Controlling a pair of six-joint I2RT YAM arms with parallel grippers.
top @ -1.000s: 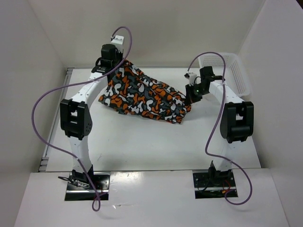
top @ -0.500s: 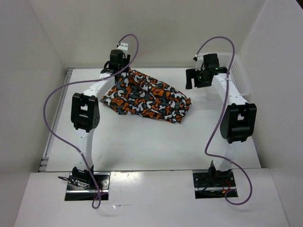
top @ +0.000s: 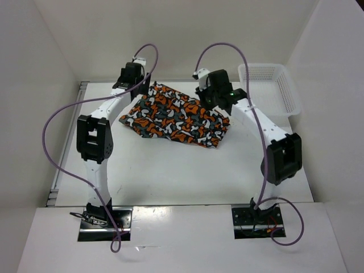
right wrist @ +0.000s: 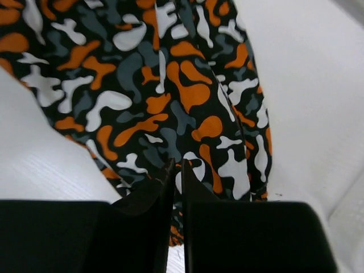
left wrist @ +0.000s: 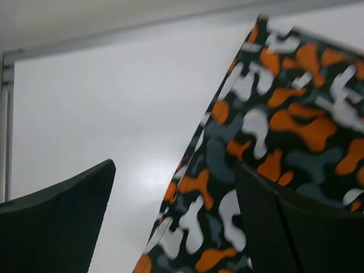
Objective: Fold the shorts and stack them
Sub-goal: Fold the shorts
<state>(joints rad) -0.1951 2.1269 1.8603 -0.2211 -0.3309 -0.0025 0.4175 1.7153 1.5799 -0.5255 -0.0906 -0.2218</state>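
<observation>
- Shorts (top: 176,116) lie on the far half of the bench (top: 187,176) with all the cloth down. A second ago the far-left corner was lifted and the right end was held, so both ends have been let go.
- Right jaws have swung over from beside the white mesh basket (top: 291,94) to above the far middle of the shorts. In the right wrist view they are pressed together with only a thin slit between them, and the cloth below shows through it.
- Left jaws stand spread wide over the far-left edge, gripping nothing. One finger (left wrist: 57,222) is above bare bench and the other (left wrist: 284,227) is above the print.
- Judging by this, the laying-out looks finished and the next fold has yet to begin. Whether the cloth is already doubled I cannot tell.
- The fabric looks thin and limp, printed with orange, white, grey and black blotches. It forms a slanted four-sided patch with low ripples, a straight stitched hem and a seam line.
- The bench is smooth, white and faintly glossy.
- The basket is a stiff rectangular lattice at the far right, apart from the shorts.
</observation>
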